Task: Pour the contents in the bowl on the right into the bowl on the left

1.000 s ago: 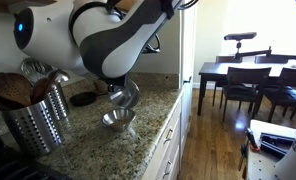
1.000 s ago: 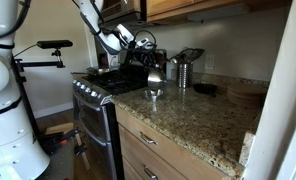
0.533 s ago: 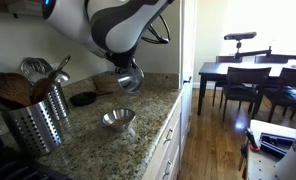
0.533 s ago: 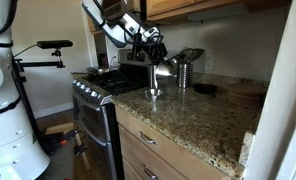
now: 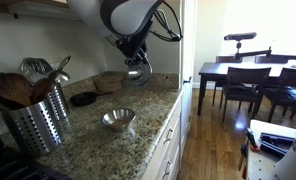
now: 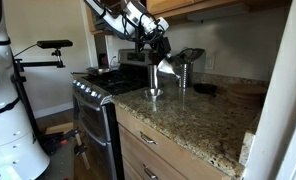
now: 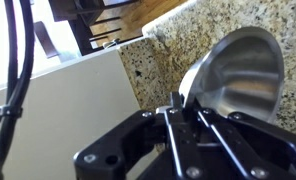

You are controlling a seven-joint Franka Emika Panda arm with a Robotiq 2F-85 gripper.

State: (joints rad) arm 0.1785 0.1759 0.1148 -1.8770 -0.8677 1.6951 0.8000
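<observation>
Your gripper (image 7: 185, 104) is clamped on the rim of a shiny metal bowl (image 7: 238, 72). In the wrist view the fingers (image 7: 174, 120) pinch its near edge. The bowl is tipped steeply, so its polished inside faces the wrist camera.

In both exterior views you hold this bowl (image 5: 138, 72) up in the air over the counter (image 5: 98, 145), with the gripper (image 6: 158, 48) just above it.

The second bowl (image 5: 117, 119) sits upright on the speckled granite below, apart from the one you carry. In an exterior view it (image 6: 153, 93) stands near the counter's front edge, lower than the raised bowl (image 6: 166, 68) and slightly to one side of it. The second bowl is too small in these views to tell whether anything lies inside.

Farther out, a perforated metal utensil holder (image 5: 33, 120) full of spoons stands at the counter's near end. A small black frying pan (image 5: 84, 99) lies by the wall. A stove (image 6: 96, 88) adjoins the counter, and a dining table (image 5: 243, 72) stands in the room beyond.
</observation>
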